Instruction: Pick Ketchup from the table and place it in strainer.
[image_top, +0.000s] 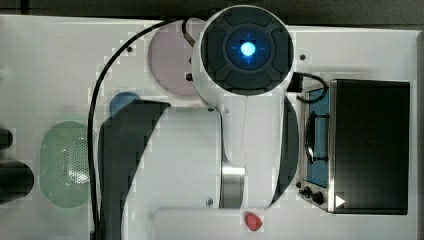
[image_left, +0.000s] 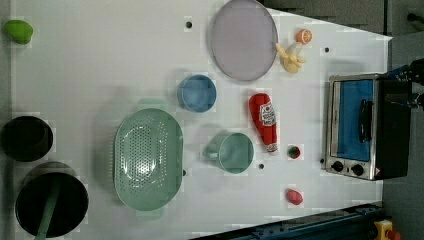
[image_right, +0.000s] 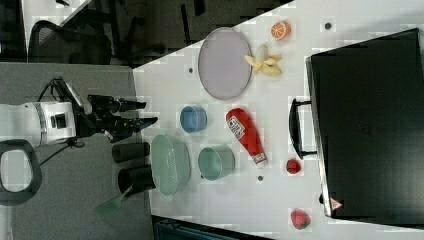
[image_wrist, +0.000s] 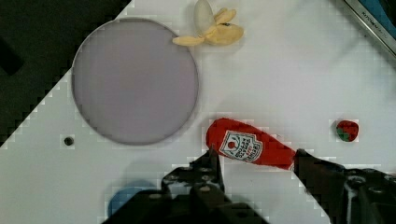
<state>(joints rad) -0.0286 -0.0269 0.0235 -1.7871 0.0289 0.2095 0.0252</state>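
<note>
- Black gripper fingers (image_wrist: 212, 163) stand spread apart with nothing between them; in the wrist view the gap frames the bottle from above, no contact visible.
- Gripper (image_right: 145, 112) in the right view hangs off the table's edge side, high and well apart from every object, fingers released.
- Red soft plastic ketchup bottle (image_left: 265, 121) with white label lies flat on the white table (image_left: 100, 65), cap end toward the small red-and-green round toy (image_left: 294, 151); also seen at (image_wrist: 250, 148) and (image_right: 246, 135).
- Bottle sits between the small round teal cup (image_left: 235, 152) and the silver toaster oven with blue door (image_left: 357, 125), just beside the cup, not touching as far as I can tell.
- Large pale mint-green oval perforated strainer (image_left: 148, 159) holds nothing; it lies on the far side of the teal cup from the bottle, well apart from it. Also at (image_right: 171, 164) and (image_top: 65, 165).
- Small round blue bowl (image_left: 197, 93) near the strainer, pale lilac round plate (image_left: 243, 39) beyond the bottle, yellow peeled banana toy (image_left: 291, 57) at the plate's edge.
- Progress: nothing done yet. Bottle not grasped, not lifted, strainer empty.
- Left to do, my read: descend, align across the bottle's body, clamp, lift, carry over the teal cup, release into the strainer.
</note>
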